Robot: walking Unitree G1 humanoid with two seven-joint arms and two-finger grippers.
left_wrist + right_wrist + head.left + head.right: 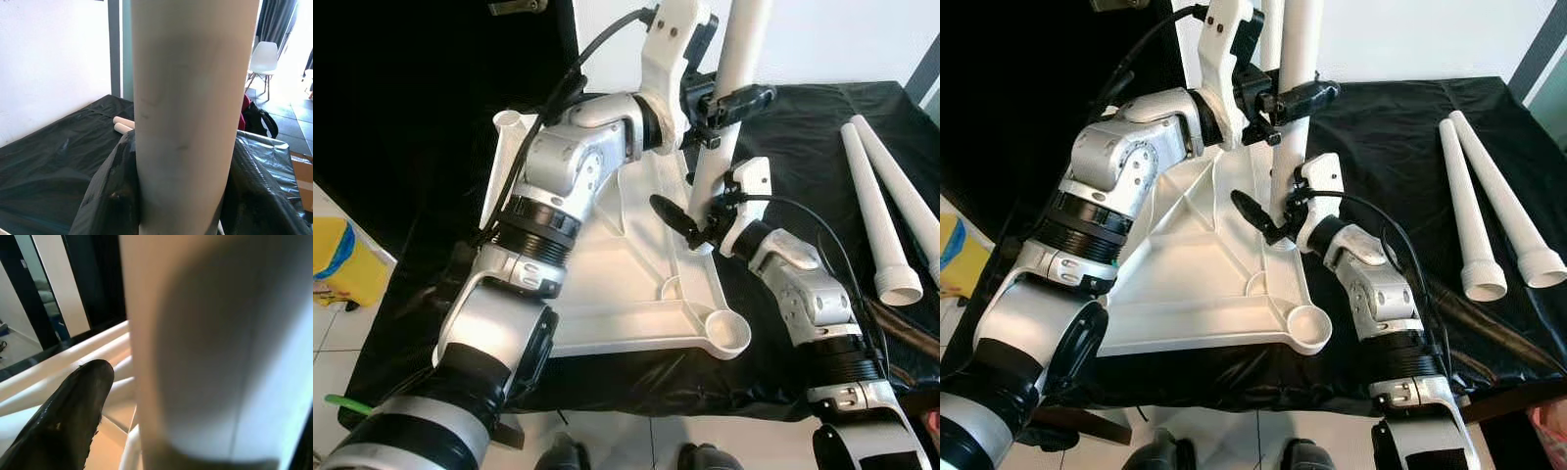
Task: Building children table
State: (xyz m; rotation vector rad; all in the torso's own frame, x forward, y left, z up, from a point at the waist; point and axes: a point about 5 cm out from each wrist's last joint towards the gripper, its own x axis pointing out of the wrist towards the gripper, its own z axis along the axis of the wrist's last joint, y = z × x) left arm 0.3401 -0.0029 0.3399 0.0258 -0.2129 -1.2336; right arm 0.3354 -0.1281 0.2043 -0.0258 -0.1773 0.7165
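Note:
A white table top (626,284) lies upside down on the black-covered table. One white leg (739,49) stands upright in its far right corner socket. My left gripper (720,106) is shut on another leg partway up, holding it above the table top; in the left wrist view the leg (190,122) sits between the black fingers (107,196). My right gripper (695,223) is down at the leg's base and open. One of its fingers (68,421) stands off to the side of the leg (210,347) with a gap between them; the other finger is hidden behind the leg.
Two loose white legs (881,215) lie side by side on the black cover at the right. The near right corner socket (729,333) is open, as is the far left one (507,119). A yellow object (342,259) sits on the floor, left.

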